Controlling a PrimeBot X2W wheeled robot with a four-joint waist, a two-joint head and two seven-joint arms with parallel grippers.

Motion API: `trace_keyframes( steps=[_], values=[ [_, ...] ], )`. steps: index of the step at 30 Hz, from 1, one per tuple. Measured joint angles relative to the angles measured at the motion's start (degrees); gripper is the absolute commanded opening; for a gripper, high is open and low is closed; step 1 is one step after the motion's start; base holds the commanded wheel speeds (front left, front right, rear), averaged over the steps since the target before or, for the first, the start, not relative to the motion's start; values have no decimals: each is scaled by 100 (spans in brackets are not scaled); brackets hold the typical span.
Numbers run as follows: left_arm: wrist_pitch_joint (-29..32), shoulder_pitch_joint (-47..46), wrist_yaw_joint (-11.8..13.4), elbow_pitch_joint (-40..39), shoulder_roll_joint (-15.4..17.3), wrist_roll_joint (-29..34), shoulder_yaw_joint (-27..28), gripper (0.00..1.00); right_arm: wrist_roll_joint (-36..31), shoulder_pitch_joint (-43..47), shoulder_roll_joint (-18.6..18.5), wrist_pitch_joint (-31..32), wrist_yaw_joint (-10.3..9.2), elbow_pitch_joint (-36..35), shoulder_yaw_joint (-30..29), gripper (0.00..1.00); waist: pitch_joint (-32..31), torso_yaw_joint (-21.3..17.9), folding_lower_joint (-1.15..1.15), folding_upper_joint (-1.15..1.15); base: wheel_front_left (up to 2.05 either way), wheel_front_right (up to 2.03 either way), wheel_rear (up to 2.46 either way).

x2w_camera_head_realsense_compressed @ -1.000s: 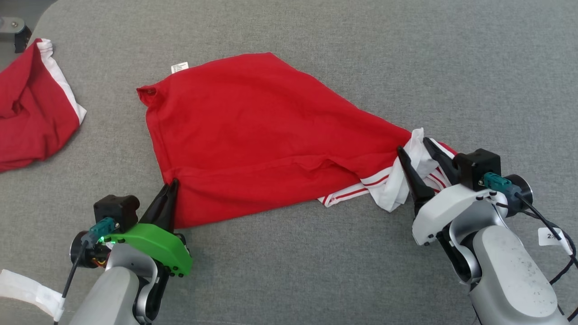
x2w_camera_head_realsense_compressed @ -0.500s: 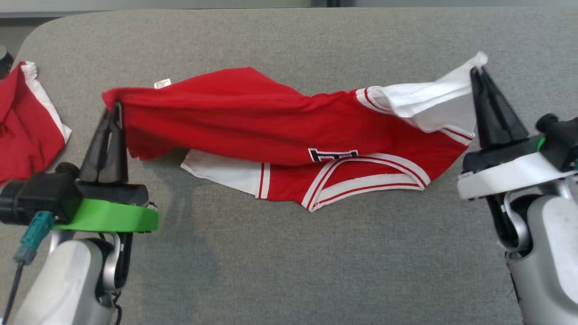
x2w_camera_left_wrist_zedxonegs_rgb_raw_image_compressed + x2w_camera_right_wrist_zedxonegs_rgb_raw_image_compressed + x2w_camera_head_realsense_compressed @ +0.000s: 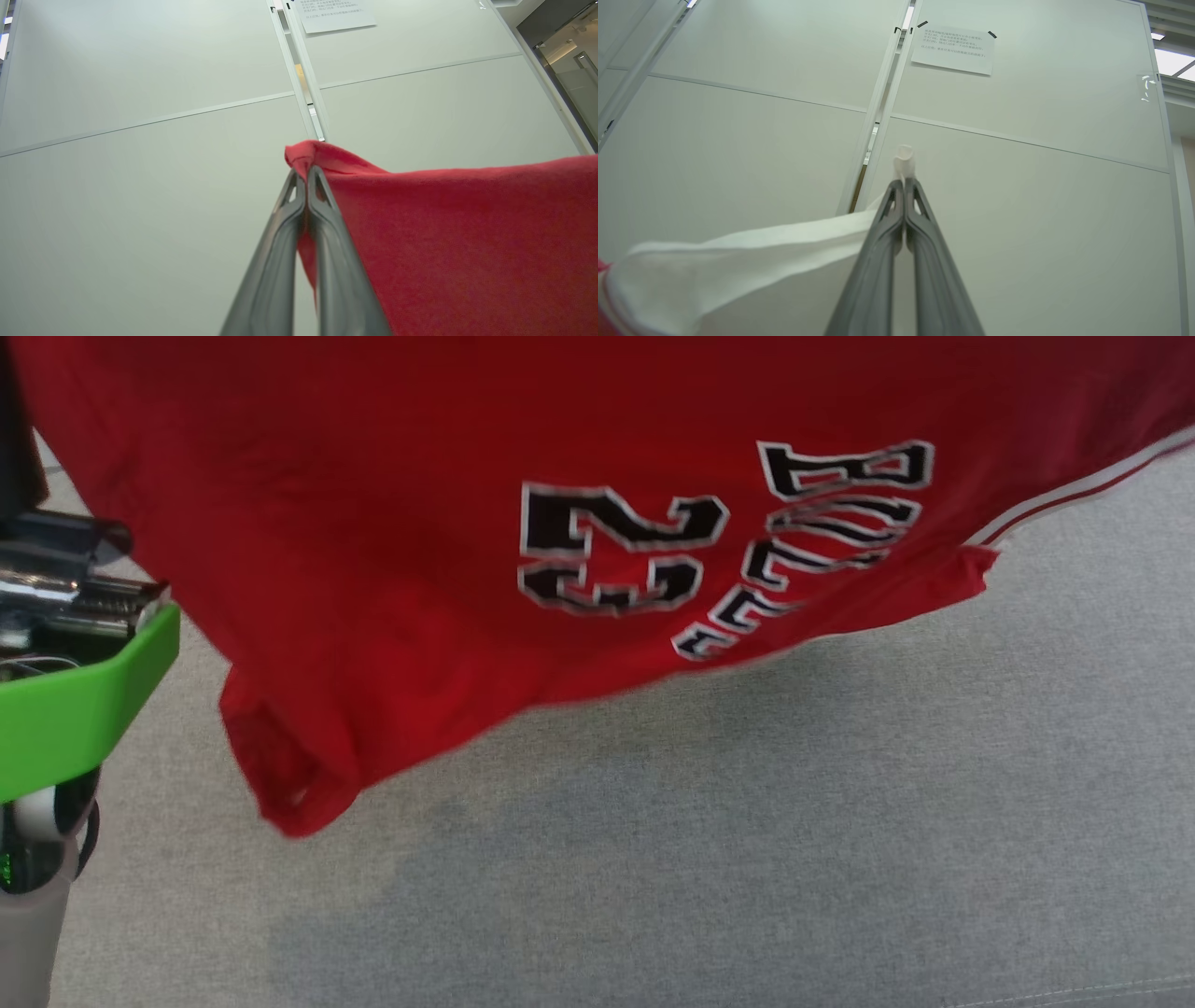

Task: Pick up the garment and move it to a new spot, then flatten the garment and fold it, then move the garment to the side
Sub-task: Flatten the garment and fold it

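The garment (image 3: 392, 523), a red jersey with black-and-white lettering and the number 23, hangs spread high in the head view, its lower edge above the grey table (image 3: 747, 821). My left gripper (image 3: 306, 172) points upward and is shut on a red corner of the garment (image 3: 444, 233). My right gripper (image 3: 903, 183) also points upward, shut on a white part of the garment (image 3: 761, 252) that trails off to the left. At the head view's left edge I see the green cover of my left wrist (image 3: 75, 709); the fingertips are out of that frame.
Behind both grippers stands a pale panelled wall (image 3: 1017, 186) with a paper notice (image 3: 953, 50) taped to it. A dark doorway (image 3: 570, 65) shows at the upper right of the left wrist view. The jersey's shadow falls on the table.
Both grippers have lifted the garment clear of the table, so it now hangs stretched between them with the lettering showing. The head camera has shifted too.
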Motion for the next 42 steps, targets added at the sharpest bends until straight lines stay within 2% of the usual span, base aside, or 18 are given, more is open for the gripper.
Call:
trace_keyframes(
  steps=[6, 12, 17, 23, 26, 30, 37, 42],
  values=[
    [356, -495, -99, -134, 70, 23, -130, 0, 258, -538, -283, 394, 0, -7, -137, 0, 41, -133, 0, 0, 0, 0, 0],
    [454, -884, -286, 403, -164, -227, -369, 0, 487, -979, -388, 487, 0, 648, -19, 0, 279, -156, 0, 0, 0, 0, 0],
    [341, -1447, -635, 1771, -550, -677, -543, 0, 605, -1642, -393, 319, 0, 1667, 348, 0, 541, -145, 0, 0, 0, 0, 0],
    [-253, -2888, -1050, 3919, -1070, -870, -567, 0, 633, -2994, -234, -156, 0, 3160, 735, 0, 842, -86, 0, 0, 0, 0, 0],
    [-483, -3510, -1169, 4836, -1209, -886, -530, 0, 675, -3705, -83, -457, 0, 3932, 947, 0, 913, -79, 0, 0, 0, 0, 0],
    [-667, -3953, -1282, 5994, -1241, -806, -565, 0, 735, -4221, 179, -778, 1, 4996, 1305, 0, 955, -129, 0, 0, 0, 0, 0],
    [-798, -3612, -1386, 7785, -1527, -868, -598, 0, 1038, -3944, 806, -1203, 0, 6798, 1798, 0, 1126, -218, 0, 0, 0, 0, 0],
    [-826, -2938, -1496, 8416, -1780, -912, -590, 0, 1327, -3072, 1158, -1450, 1, 7565, 2143, 0, 1291, -262, 0, 0, 0, 0, 0]
  ],
)
